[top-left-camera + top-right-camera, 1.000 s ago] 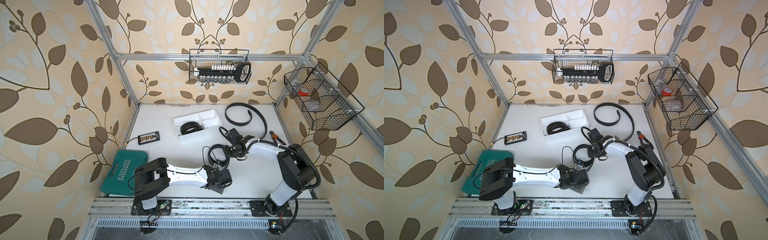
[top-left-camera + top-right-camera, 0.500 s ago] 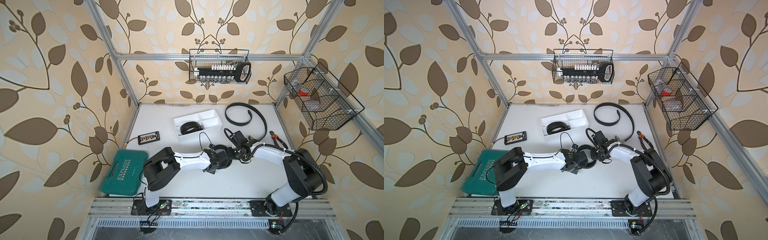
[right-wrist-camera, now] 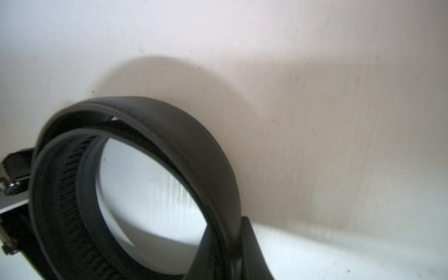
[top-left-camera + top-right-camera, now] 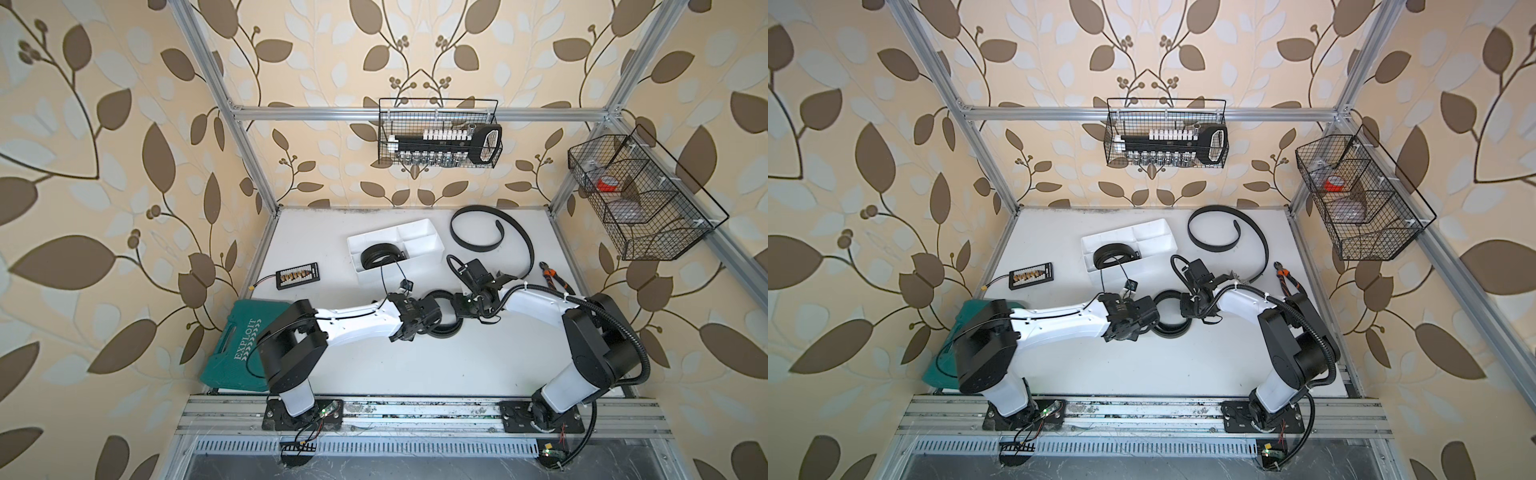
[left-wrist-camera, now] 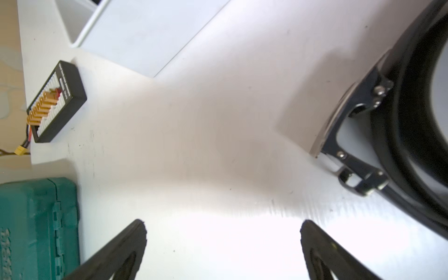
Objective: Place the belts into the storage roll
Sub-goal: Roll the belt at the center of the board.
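Observation:
The storage roll (image 4: 415, 232) (image 4: 1150, 230), a white divided tray, sits at the back middle of the table, with one coiled belt (image 4: 376, 257) (image 4: 1113, 257) in a compartment. A second belt (image 4: 490, 232) (image 4: 1225, 232) lies uncoiled on the table behind and to the right of the tray. A third belt, coiled (image 4: 444, 330) (image 4: 1169, 332) (image 3: 184, 145), stands on edge at mid-table. My right gripper (image 4: 459, 309) (image 4: 1185, 309) (image 3: 228, 242) is shut on its band. My left gripper (image 4: 415, 326) (image 4: 1133, 324) (image 5: 223, 230) is open just left of the coil, beside its buckle (image 5: 358, 135), holding nothing.
A green tool case (image 4: 241, 345) (image 5: 36, 225) lies at the front left, and a black connector board (image 4: 297, 274) (image 5: 57, 101) sits behind it. Orange-handled pliers (image 4: 552, 278) rest by the right edge. Wire baskets hang on the back wall (image 4: 438, 137) and right wall (image 4: 640, 199).
My left arm has swung from the table's front up to the coiled belt, its gripper staying open. My right gripper has kept its hold on the coil and shifted slightly.

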### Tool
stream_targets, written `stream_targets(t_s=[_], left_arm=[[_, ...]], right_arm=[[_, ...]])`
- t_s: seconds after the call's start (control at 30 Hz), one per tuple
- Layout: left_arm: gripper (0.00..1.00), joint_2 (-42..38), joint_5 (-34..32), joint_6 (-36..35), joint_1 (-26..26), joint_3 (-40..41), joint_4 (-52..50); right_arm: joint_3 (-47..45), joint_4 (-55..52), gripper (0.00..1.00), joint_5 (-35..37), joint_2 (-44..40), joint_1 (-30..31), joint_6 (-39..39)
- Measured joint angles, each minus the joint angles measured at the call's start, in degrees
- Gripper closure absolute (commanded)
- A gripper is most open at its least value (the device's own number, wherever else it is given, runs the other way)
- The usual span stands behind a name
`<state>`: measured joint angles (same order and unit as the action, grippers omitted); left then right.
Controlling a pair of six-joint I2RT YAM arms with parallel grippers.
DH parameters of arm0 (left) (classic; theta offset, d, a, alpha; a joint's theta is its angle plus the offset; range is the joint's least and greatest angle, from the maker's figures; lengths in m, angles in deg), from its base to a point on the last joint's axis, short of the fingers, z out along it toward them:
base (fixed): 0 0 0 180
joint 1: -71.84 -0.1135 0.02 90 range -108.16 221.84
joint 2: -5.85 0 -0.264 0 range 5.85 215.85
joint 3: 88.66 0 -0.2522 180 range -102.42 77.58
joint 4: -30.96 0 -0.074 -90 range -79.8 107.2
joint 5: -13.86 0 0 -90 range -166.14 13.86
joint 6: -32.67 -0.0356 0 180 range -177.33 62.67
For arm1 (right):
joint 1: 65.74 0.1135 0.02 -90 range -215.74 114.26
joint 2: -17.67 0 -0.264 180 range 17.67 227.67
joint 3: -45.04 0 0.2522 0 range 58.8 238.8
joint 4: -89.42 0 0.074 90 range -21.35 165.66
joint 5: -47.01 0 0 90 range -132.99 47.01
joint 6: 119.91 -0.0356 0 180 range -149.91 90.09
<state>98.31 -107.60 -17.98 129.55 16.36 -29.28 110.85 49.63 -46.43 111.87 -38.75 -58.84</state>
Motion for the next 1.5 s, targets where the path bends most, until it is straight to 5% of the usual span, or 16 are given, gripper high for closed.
stream_targets(t_s=[0.17,0.27,0.53,0.93,1.5], left_arm=[[0.01,-20.9,15.0,10.1,0.0,14.7,14.4],[0.01,-24.5,23.0,18.1,0.0,21.7,25.7],[0.01,-12.6,30.2,22.9,0.0,19.1,38.1],[0.01,-0.2,37.9,22.2,-8.7,11.5,39.1],[0.03,8.0,43.4,19.8,-12.5,3.5,36.9]], right_arm=[[1.2,-0.9,1.00,-0.6,0.9,0.0,0.0],[1.6,-1.3,1.00,-0.7,1.2,0.0,0.0],[1.6,-1.3,1.00,-0.9,1.2,0.0,0.0],[1.5,-1.2,1.00,0.8,1.1,1.2,0.4],[0.3,1.2,1.00,2.3,0.4,3.6,1.5]])
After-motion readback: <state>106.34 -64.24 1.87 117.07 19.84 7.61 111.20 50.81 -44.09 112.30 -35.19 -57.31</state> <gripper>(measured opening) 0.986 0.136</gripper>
